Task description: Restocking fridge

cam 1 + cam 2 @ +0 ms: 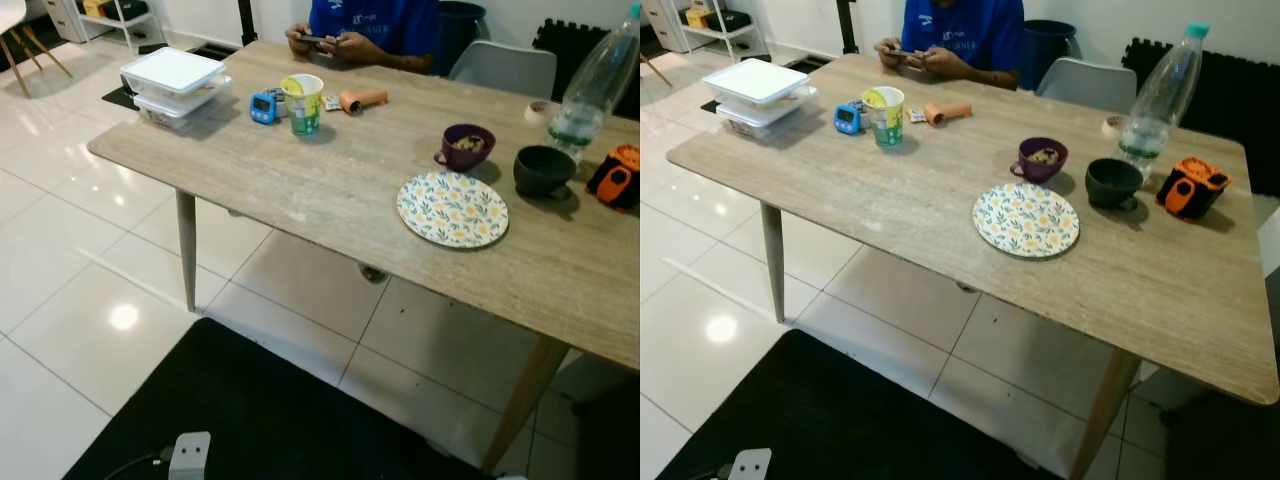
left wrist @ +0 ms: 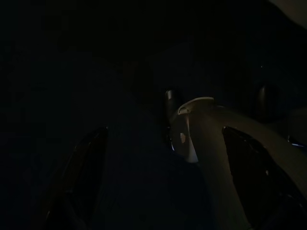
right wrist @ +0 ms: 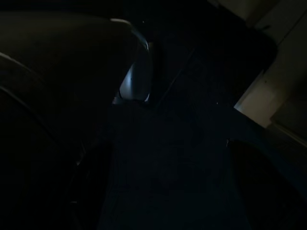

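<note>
- I stand a step back from the wooden table [image 1: 1160, 300], looking down over it; no fridge is visible from here, so I judge the restocking is at its very start and I am picking what to carry.
- My left gripper [image 2: 158, 191] hangs idle in shade at my side; its two black fingers [image 2: 81, 172] stand spread apart with nothing between them.
- My right gripper [image 3: 163, 191] hangs idle too, fingers wide apart and holding nothing, over a dark mat.
- The likeliest things for the fridge sit at the far left corner: two white lidded containers [image 1: 758, 92], one stacked on the other, probably put there to keep them together.
- A clear water bottle [image 1: 1160, 95] stands upright at the far right, beside a dark bowl [image 1: 1112, 182] and an orange tool [image 1: 1188, 186].
- A purple bowl [image 1: 1042, 158] with some food in it sits just behind a flowered plate [image 1: 1026, 219] in the middle.
- A paper cup [image 1: 885, 113] stands beside a small blue timer [image 1: 847, 118].
- A person in a blue shirt [image 1: 962, 30] sits at the far side, both hands on a phone, so I would reach with care over there.
</note>
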